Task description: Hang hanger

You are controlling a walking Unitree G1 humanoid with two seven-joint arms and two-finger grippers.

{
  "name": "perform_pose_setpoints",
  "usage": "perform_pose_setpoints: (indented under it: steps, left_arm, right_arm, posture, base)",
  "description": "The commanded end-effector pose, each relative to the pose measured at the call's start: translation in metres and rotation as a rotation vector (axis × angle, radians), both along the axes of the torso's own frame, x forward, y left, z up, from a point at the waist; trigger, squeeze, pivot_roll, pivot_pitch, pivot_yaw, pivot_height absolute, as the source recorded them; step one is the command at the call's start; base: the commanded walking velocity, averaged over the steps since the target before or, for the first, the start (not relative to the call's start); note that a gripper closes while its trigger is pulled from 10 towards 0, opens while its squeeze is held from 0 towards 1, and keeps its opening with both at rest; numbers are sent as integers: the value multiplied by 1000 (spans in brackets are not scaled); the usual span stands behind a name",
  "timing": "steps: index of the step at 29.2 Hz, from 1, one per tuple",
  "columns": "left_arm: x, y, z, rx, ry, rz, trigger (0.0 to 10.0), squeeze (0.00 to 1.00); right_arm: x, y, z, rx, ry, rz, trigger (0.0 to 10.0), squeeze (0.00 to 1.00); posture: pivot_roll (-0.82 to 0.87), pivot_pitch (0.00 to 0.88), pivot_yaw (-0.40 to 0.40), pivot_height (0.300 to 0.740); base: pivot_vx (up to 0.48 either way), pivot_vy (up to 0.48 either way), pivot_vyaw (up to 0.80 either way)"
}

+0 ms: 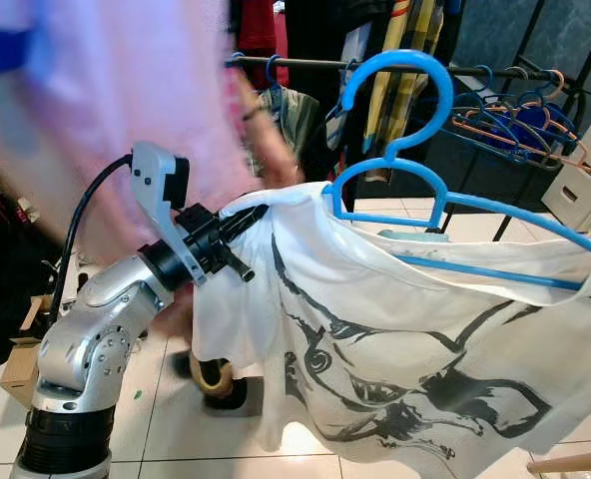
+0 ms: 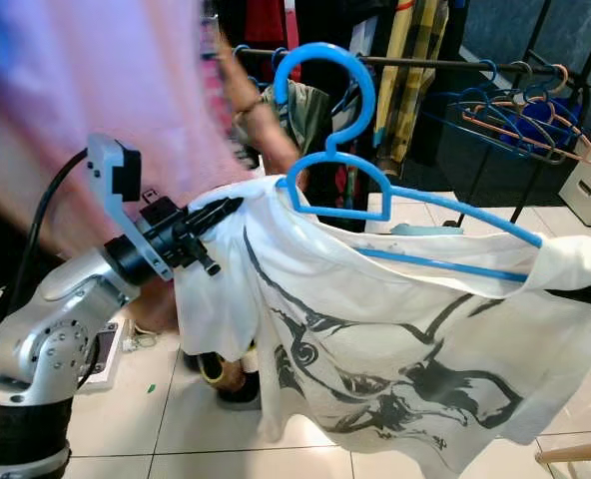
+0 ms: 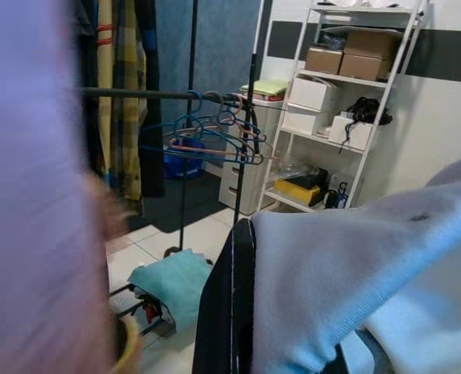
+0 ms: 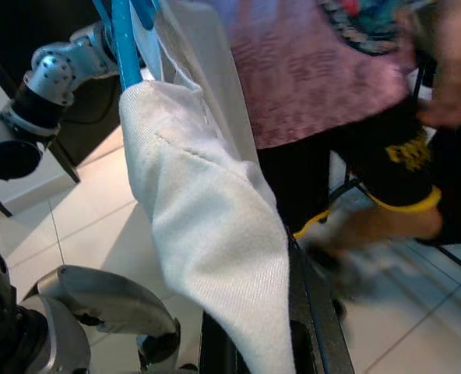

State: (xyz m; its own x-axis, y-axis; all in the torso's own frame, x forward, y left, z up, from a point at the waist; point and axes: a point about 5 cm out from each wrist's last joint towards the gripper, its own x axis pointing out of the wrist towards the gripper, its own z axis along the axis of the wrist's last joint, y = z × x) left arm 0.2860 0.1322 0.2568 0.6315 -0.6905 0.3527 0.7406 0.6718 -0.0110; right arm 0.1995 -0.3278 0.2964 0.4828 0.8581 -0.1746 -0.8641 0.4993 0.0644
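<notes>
A blue hanger (image 1: 387, 168) carries a white shirt (image 1: 405, 339) with a dark grey print, held up in front of me. Its hook (image 1: 407, 72) points up, nearer to me than the dark clothes rail (image 1: 495, 72). My left gripper (image 1: 248, 222) is shut on the shirt's shoulder at the hanger's left end; one black finger (image 3: 242, 296) lies against the white cloth. My right gripper (image 2: 587, 291) holds the other end, the sleeve (image 4: 215, 234) draped over its fingers (image 4: 316, 319).
A person in a blurred pink top (image 1: 126, 110) stands close behind the shirt on my left, an arm (image 1: 268, 140) near the rail and a foot (image 1: 214, 377) on the tiles. Several blue and orange hangers (image 1: 520, 120) hang on the rail. White shelves (image 3: 347, 101) stand beyond.
</notes>
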Motion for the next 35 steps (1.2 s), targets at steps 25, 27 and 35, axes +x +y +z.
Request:
perform_pose_setpoints:
  steps: [25,27,35]
  left_arm:
    - [14,29,1,17,-13,242,10000,0]
    - [16,32,-1,23,-8,259,10000,0]
    - [19,40,-4,13,10,332,10000,0]
  right_arm:
    - [-14,11,11,-10,-50,35,10000,1000]
    - [-15,12,12,-12,-54,35,10000,1000]
    - [-13,32,-13,-79,26,84,10000,1000]
  posture:
    - [-118,76,-30,740]
    - [-118,77,-29,740]
    - [-108,80,-28,740]
  base:
    - [0,0,0]
    - [0,0,0]
    - [0,0,0]
